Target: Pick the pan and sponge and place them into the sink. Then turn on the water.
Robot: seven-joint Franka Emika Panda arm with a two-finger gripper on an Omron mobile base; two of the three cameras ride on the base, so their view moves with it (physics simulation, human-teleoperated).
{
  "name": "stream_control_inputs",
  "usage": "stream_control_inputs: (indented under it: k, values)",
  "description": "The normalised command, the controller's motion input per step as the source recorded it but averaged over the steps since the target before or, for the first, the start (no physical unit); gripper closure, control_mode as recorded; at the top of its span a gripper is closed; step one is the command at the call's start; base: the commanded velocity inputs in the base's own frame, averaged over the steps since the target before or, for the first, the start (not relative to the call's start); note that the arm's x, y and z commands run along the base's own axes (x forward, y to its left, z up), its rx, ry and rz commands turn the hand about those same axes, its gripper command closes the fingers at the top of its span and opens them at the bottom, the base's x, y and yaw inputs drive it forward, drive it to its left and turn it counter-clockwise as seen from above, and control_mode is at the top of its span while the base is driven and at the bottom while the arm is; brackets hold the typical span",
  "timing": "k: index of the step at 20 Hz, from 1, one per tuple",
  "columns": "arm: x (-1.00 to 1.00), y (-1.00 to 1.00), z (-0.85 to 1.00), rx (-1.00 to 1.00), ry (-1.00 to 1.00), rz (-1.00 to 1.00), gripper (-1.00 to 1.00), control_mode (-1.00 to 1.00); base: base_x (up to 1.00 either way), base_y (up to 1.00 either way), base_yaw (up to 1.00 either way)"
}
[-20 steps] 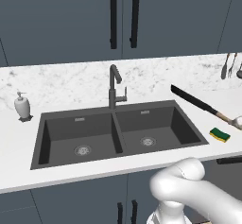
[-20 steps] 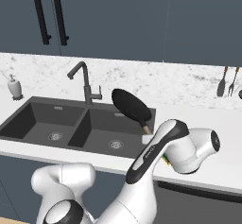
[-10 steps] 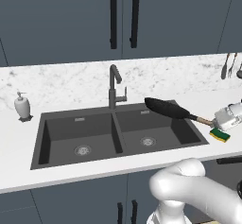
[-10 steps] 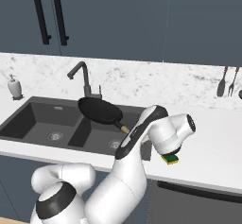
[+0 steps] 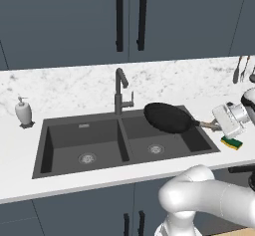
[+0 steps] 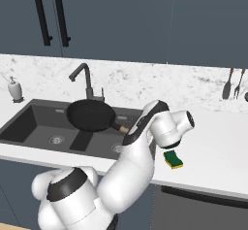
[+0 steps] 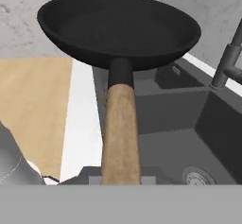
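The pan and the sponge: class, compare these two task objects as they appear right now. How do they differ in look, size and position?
Look: the pan is round and black with a wooden handle; the sponge is rectangular, green over yellow.
Size: the pan is far larger than the sponge.
Position: the pan is held in the air above the sink by its handle; the sponge lies on the counter to the sink's right.
Shared: neither is in the sink yet.

Both base views look down over the sink (image 5: 124, 145) — hand view sits close above it.
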Motion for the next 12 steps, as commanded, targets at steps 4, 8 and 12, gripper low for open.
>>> stream_control_inputs:
  k: [4,8,12]
  values:
    - [0.45,0.86,-0.14,-0.22,-0.21,0.0,1.0,-1.0,0.0,0.0,0.0]
    - [0.3,0.47,-0.16,-0.33,0.01,-0.13,1.0,-1.0,0.0,0.0,0.0]
    - [0.19,0.02,-0.04,-0.34,0.16,-0.33,1.0,-1.0,0.0,0.0,0.0]
